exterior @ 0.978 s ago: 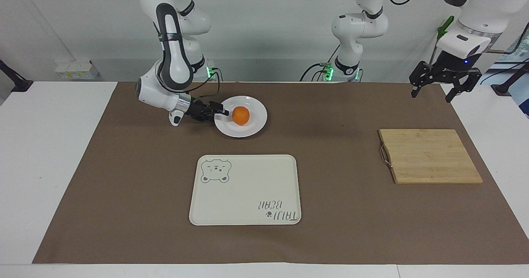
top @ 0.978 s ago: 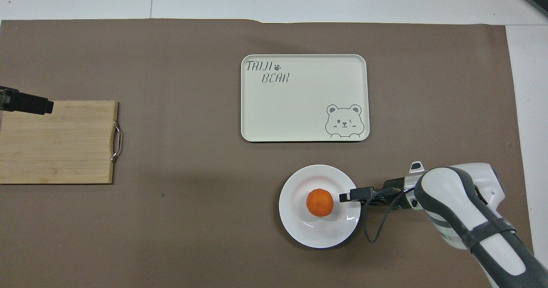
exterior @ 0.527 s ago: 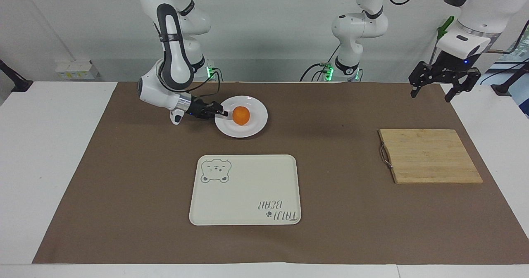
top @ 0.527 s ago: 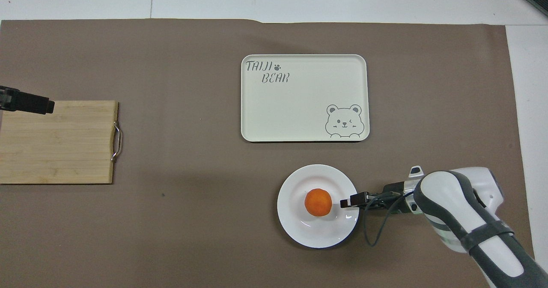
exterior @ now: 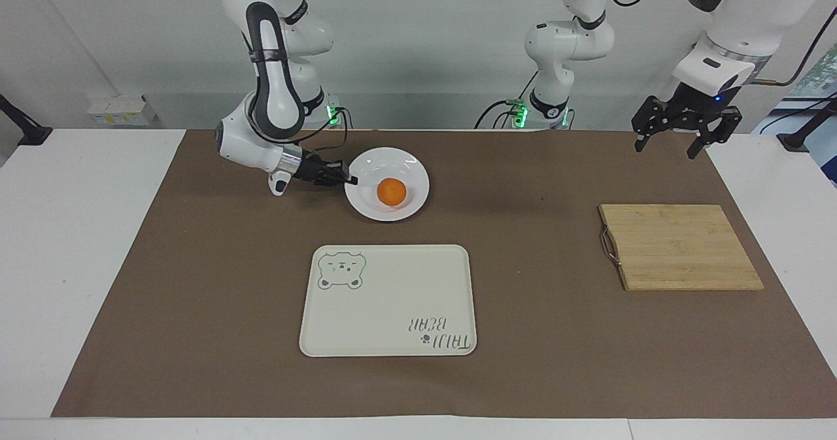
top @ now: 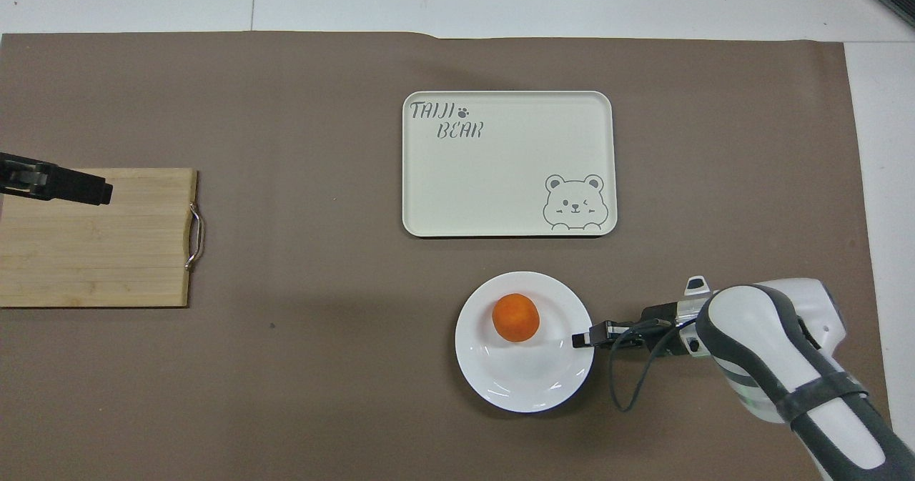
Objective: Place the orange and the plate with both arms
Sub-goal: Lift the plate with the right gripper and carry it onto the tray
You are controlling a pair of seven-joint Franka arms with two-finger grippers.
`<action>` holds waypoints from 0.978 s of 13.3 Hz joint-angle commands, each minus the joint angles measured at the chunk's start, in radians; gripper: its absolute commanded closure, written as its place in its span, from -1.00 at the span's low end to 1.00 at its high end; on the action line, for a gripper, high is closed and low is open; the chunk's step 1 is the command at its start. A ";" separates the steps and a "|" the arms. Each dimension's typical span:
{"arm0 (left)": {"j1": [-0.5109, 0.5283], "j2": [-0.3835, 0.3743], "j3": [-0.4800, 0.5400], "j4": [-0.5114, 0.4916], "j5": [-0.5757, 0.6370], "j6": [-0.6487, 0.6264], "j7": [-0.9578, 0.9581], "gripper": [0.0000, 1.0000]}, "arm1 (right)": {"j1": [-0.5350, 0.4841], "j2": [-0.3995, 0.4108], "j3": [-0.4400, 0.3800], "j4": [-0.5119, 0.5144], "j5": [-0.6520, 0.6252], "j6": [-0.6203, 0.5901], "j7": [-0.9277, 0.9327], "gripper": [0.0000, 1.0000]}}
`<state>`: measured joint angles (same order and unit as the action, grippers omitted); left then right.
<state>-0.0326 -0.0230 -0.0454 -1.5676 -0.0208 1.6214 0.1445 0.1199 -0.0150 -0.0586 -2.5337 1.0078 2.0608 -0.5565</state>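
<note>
On the brown mat [exterior: 196, 296], toward the right arm's end of the table [exterior: 78, 231]: white plate [exterior: 412, 169], tipped, its rim pinched by the right end effector [exterior: 350, 180], fingers clenched on the edge nearest that arm. Inside the plate: the orange [exterior: 392, 191], loose, resting off-centre in the dish. Seen from overhead: right end effector [top: 580, 338] meeting the plate [top: 522, 388] at its rim, orange [top: 515, 317] on the part of the dish farther from the robots. Right arm [exterior: 271, 87] bent low, wrist just beside the plate.

Farther from the robots than the plate, near mid-table: cream tray [exterior: 392, 296] with a bear drawing and lettering, bare, flat on the mat.

Toward the left arm's end: bamboo cutting board [exterior: 680, 247] with a metal handle [exterior: 608, 247] on the edge facing the tray. Up in the air at that end: left end effector [exterior: 685, 140], released, fingers spread wide, gripping nothing. From overhead, left end effector [top: 71, 186] over the cutting board [top: 93, 252].
</note>
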 commanded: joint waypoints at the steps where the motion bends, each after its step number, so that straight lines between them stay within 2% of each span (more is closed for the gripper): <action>1: -0.020 -0.028 0.007 -0.026 0.044 -0.003 -0.031 -1.00 | -0.022 0.023 0.000 0.070 0.009 -0.050 -0.095 1.00; 4: -0.026 -0.029 0.007 -0.025 0.062 -0.040 -0.033 -1.00 | -0.043 0.023 -0.001 0.118 0.008 -0.089 -0.167 1.00; 8: -0.026 -0.052 0.005 -0.040 0.058 -0.126 -0.068 -1.00 | -0.078 0.030 -0.003 0.210 0.024 -0.174 -0.161 1.00; 11: -0.021 -0.052 0.005 -0.042 0.048 -0.112 -0.065 -1.00 | -0.100 0.096 -0.003 0.344 0.026 -0.243 -0.102 1.00; 13: -0.017 -0.049 0.005 -0.042 0.033 -0.089 -0.054 -1.00 | -0.100 0.151 -0.001 0.438 0.026 -0.243 -0.027 1.00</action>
<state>-0.0445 -0.0482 -0.0458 -1.5774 0.0142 1.5077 0.0940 0.0308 0.0542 -0.0646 -2.2120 1.0077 1.8566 -0.6400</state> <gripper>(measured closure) 0.000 0.952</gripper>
